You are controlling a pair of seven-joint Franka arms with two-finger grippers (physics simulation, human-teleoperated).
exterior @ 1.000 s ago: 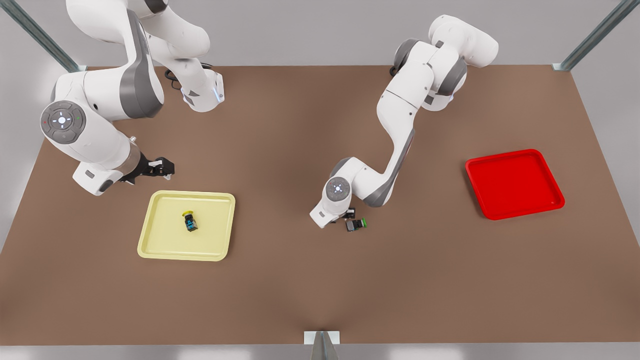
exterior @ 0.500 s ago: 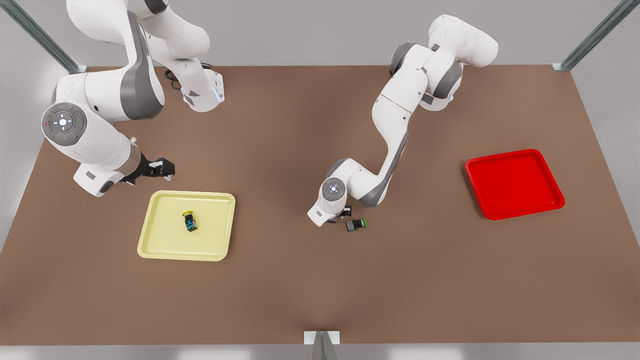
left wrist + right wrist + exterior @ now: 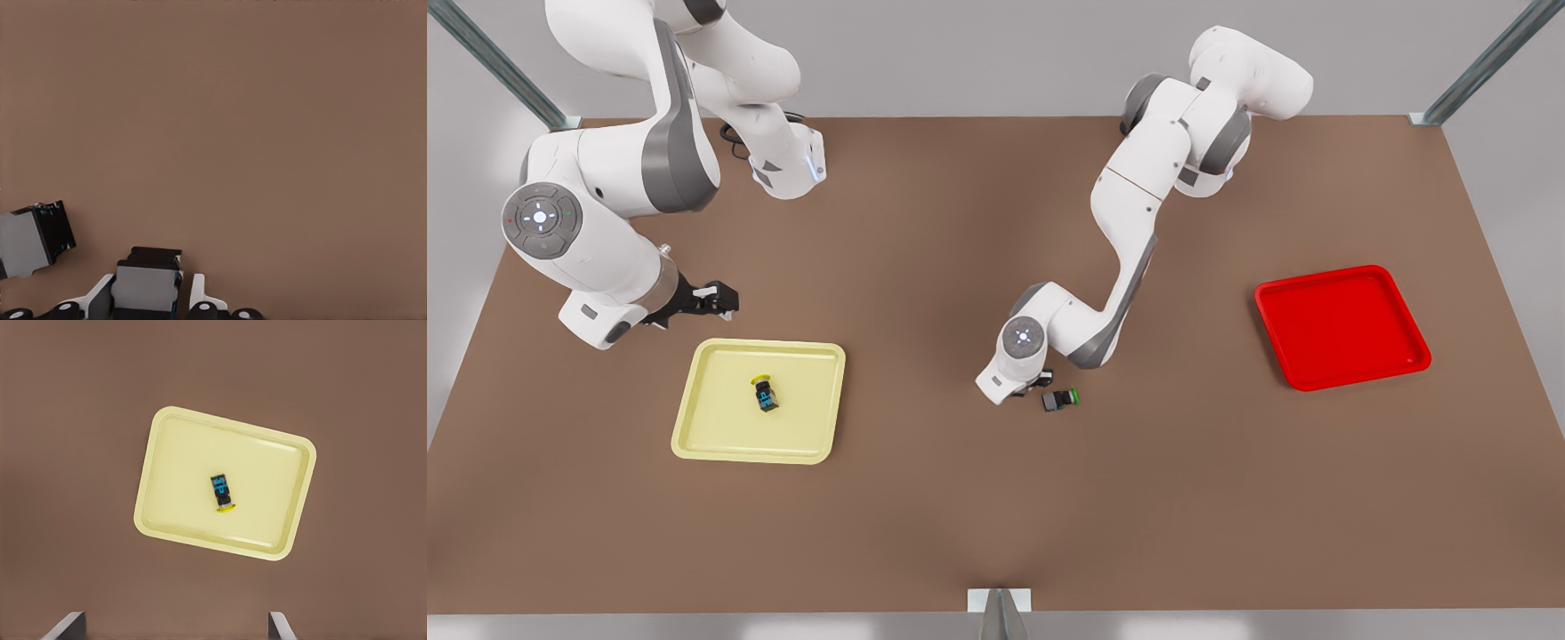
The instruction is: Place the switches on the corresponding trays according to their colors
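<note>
- We took the yellow tray (image 3: 716, 418) as our landmark on the brown worktop (image 3: 960, 516); the yellow switch (image 3: 765, 392) lay on its side near the tray's middle, also seen from the right wrist camera (image 3: 222, 492) on the tray (image 3: 180, 473).
- The right pincer (image 3: 713, 298) hung just beyond the tray's far rim, its fingers (image 3: 67, 625) spread wide and empty.
- Well away from the tray, toward the red tray (image 3: 1343, 327), the left pincer (image 3: 1040, 380) sat low at the worktop, its fingers (image 3: 199, 293) on either side of a dark blocky switch body (image 3: 145, 285); we could not tell its cap colour.
- The green switch (image 3: 1060, 399) lay on the worktop just beside that pincer, its body (image 3: 30, 239) near the gripped one.
- The red tray sat farthest from the yellow tray.
</note>
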